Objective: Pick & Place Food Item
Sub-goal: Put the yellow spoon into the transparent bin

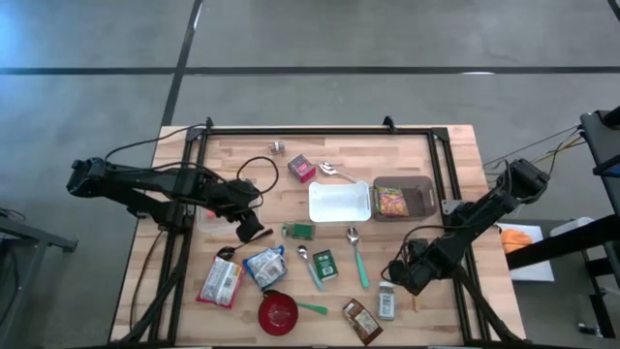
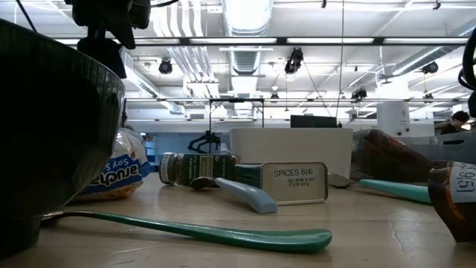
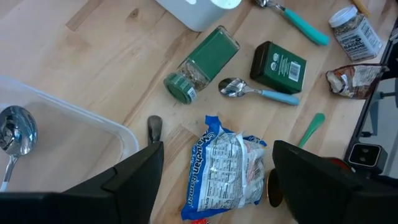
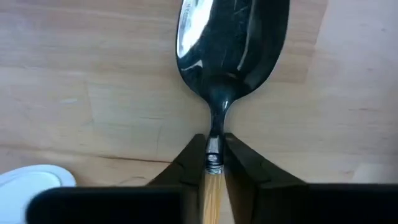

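My right gripper (image 4: 213,155) stands near the table's right front (image 1: 407,274), pointing down, shut on a spoon with a dark shiny bowl (image 4: 233,43) and a wooden handle (image 4: 212,190). My left gripper (image 3: 214,180) hangs open above the table's left middle (image 1: 247,228), over a blue-and-white food bag (image 3: 227,174) that lies flat on the wood (image 1: 265,267). Nothing is between its fingers. A green spice jar (image 3: 202,65) and a green tin (image 3: 278,67) lie beyond the bag. My right gripper pinches the spoon between its two fingers (image 4: 193,162) at the neck (image 4: 214,149), where the metal stem meets the wooden handle. The fingers come from above and lie across the spoon. The spoon lies level, with its bowl against the tabletop.
A white tray (image 1: 339,202) and a dark container of snacks (image 1: 402,197) sit at the far middle. A red bowl (image 1: 278,312), a spice jar (image 1: 387,301), a brown packet (image 1: 361,321), a red-and-white bag (image 1: 220,282) and teal spoons (image 1: 358,257) crowd the near half. A clear tub (image 3: 62,143) sits by my left gripper.
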Tool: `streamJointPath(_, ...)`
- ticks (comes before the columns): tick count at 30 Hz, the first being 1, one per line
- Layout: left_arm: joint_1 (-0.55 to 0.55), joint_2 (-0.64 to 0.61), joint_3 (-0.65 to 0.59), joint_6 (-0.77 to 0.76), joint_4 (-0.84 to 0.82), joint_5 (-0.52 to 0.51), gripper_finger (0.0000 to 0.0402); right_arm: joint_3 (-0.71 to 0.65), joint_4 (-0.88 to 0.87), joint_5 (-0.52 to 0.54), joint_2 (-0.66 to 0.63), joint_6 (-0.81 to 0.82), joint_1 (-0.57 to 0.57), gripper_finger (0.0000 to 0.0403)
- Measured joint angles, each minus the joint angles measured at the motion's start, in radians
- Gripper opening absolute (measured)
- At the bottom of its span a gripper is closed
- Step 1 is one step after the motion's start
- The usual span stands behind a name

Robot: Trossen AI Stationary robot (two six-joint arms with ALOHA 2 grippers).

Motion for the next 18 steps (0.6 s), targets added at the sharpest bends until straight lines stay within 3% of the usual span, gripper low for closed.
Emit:
streamJointPath(10,0.000,0.000,0.001,-0.001,0.013,0.000,0.0306,0.036,-0.036,0.036,-0.001,-0.035,0.000,0.0030)
streamJointPath(18,0.000,0.000,0.002,-0.017,0.174,0.000,0.0306,0.083,-0.053,0.324,-0.075,-0.079,-0.007,0.0030)
